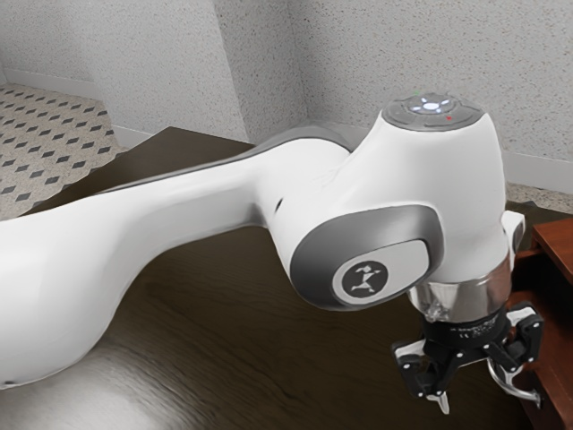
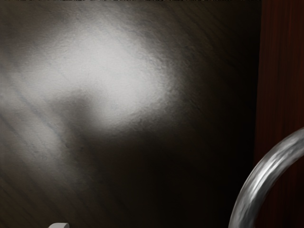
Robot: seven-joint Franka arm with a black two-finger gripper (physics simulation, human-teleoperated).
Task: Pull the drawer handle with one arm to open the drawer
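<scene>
Reaching in from the exterior view's left with the big white arm, laid out long and low over the dark wooden desk, presumably to bring the wrist down to drawer height at the far side. At the exterior view's right edge, by the desk's far end, the reddish-brown drawer front; in the wrist view the same drawer front as a dark red strip alongside the glossy desk. Cannot tell from either view exactly how far out. Hanging just before that front and pointed downward, the black tool, with fingers spread wide and clamped on nothing, set apart most likely to leave room for slipping around the grip rather than knocking against it. Just beside the finger nearer the drawer, the curved metal handle, bowed out from the front and so offering a gap to hook into. Close under the hand in the wrist view, the same handle, off toward the drawer side rather than centred. Judged from this: approach finished, a finger hooked in the handle, pull already begun. Next, probably keeping the open fingers hooked at the handle and drawing further straight back away from the cabinet. Worth watching for the finger coming out of the handle, or a slanted pull jamming the drawer.
</scene>
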